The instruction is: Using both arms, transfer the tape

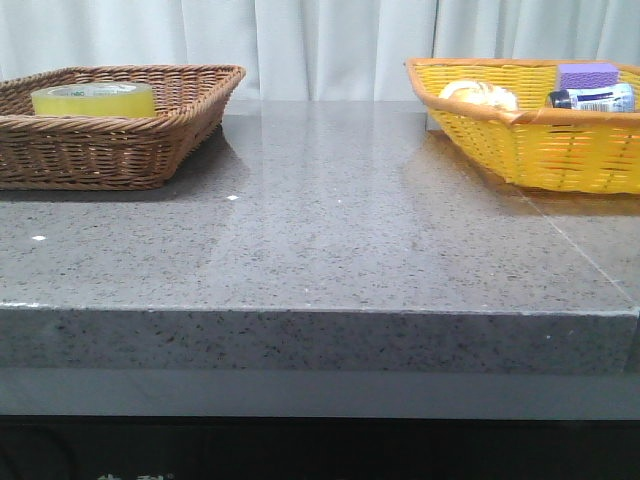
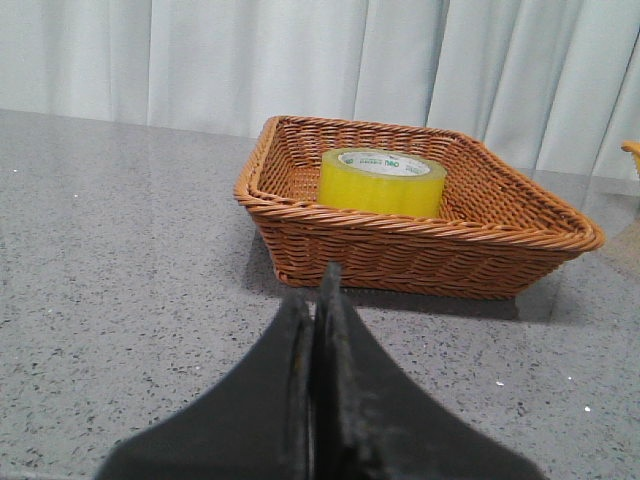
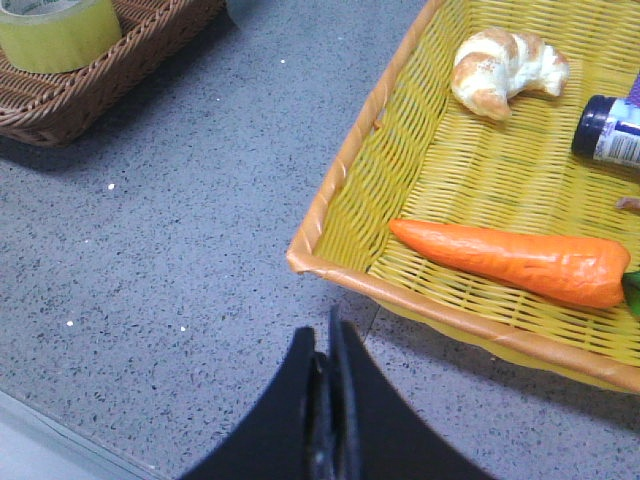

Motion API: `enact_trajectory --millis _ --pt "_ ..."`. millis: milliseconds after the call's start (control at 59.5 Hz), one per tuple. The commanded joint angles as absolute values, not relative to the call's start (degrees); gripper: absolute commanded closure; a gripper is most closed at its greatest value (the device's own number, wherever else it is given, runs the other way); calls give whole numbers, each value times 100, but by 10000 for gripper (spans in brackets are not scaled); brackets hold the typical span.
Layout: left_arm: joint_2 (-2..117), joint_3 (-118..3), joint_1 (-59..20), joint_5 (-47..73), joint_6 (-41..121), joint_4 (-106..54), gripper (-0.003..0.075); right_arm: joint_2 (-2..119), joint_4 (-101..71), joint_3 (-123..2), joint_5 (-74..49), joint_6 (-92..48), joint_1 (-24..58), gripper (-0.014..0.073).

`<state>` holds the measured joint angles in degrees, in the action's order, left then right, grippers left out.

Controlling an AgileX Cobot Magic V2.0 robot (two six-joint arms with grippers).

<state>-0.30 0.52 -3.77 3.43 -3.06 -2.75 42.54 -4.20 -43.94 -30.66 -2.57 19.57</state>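
Note:
The yellow tape roll [image 1: 93,98] lies flat in the brown wicker basket [image 1: 120,150] at the table's back left. It also shows in the left wrist view [image 2: 382,182] and at the edge of the right wrist view [image 3: 58,30]. My left gripper [image 2: 318,290] is shut and empty, over the table a short way in front of the brown basket [image 2: 420,255]. My right gripper [image 3: 325,335] is shut and empty, over the table just outside the near rim of the yellow basket [image 3: 340,270]. Neither gripper shows in the front view.
The yellow basket [image 1: 520,150] at the back right holds a croissant [image 3: 505,68], an orange carrot [image 3: 515,260], a dark bottle [image 1: 592,98] and a purple block [image 1: 587,75]. White curtains hang behind the grey speckled table [image 1: 330,240].

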Motion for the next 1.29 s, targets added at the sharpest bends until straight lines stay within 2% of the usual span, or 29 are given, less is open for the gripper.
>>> enact_trajectory --millis 0,891,1110,1278 --pt "-127 276 -402 -178 -362 -299 740 4227 -385 -4549 -2656 -299 1919 662" --pt "-127 276 -506 -167 -362 -299 740 4205 -385 -4528 -2659 -299 1932 662" --pt "-127 276 -506 -167 -362 -299 740 3144 -407 -4113 -2472 -305 1370 662" --pt "-127 276 -494 -167 -362 -299 740 1944 -407 -2973 -1597 -305 490 662"
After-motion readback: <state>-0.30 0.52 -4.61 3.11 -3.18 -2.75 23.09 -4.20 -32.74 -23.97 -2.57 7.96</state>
